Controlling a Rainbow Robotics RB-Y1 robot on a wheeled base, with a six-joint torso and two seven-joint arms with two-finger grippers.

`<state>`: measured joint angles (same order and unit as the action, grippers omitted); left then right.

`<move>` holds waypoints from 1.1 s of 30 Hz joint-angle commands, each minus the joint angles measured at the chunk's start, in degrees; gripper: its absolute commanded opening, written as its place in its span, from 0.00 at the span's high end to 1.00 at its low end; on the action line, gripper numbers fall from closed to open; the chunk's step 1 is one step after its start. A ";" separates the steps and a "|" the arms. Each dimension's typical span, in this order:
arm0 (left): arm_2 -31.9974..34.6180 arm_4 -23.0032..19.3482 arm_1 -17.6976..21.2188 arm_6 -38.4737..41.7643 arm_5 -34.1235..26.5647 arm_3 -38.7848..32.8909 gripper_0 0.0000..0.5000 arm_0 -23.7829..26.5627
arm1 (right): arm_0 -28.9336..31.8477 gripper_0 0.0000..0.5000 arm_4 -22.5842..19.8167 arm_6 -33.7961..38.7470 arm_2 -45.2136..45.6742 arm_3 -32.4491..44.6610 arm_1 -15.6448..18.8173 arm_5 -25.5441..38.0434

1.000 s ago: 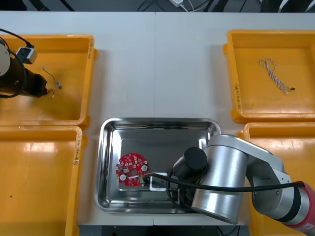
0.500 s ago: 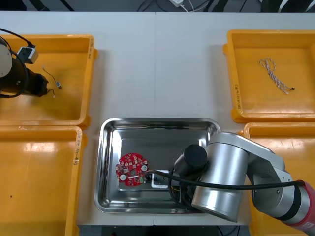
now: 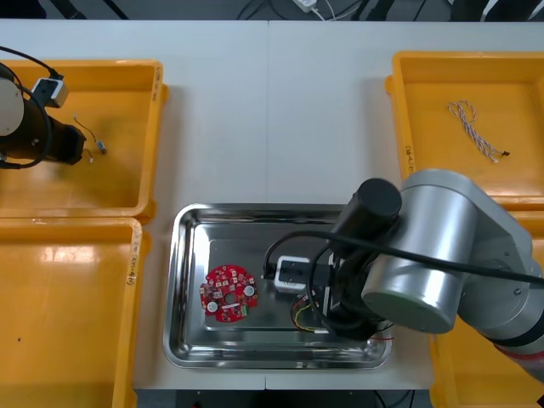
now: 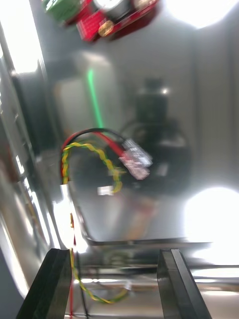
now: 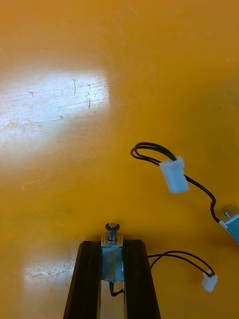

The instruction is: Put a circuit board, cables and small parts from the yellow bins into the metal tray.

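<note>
The left gripper (image 3: 82, 153) (image 5: 112, 244) is down in a bin (image 3: 157, 127) on the robot's left. Its fingers (image 5: 87, 279) are clamped on a metal part (image 5: 112, 256), which stands upright between them. A thin black wire with a white plug (image 5: 209, 283) trails just beside one finger. Ahead of the fingertips and apart from them, a black cable (image 5: 172, 174) lies on the bin floor.

The right gripper (image 4: 113, 254) hangs over the tray (image 3: 183, 229) on the tabletop (image 3: 272, 110), fingers (image 4: 55, 284) apart and holding nothing. A red and yellow cable (image 4: 94, 149) (image 3: 302, 319) lies on the tray floor just beyond the fingertips, one strand running back past a finger. The board (image 3: 227, 293) (image 4: 109, 20) lies farther beyond, also in the tray.
</note>
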<state>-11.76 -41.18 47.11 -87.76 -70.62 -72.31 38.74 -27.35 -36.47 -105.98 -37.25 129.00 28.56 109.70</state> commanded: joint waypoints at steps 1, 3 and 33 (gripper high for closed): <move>-0.90 -0.74 -0.26 -1.80 -0.31 -0.11 1.00 0.99 | -3.41 0.00 -2.38 0.87 6.40 3.01 -1.05 0.30; -0.72 -1.01 0.35 -1.97 -1.98 -0.73 1.00 1.16 | -3.94 0.00 -4.05 1.13 9.74 3.01 -1.05 0.30; 8.86 -1.62 2.64 4.97 -31.07 -26.92 1.00 1.07 | -15.89 0.00 -10.99 3.77 35.66 -11.58 7.30 0.30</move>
<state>-4.32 -42.41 47.31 -87.70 -100.10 -95.18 38.74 -39.52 -46.80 -103.06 -5.39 120.08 33.51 109.77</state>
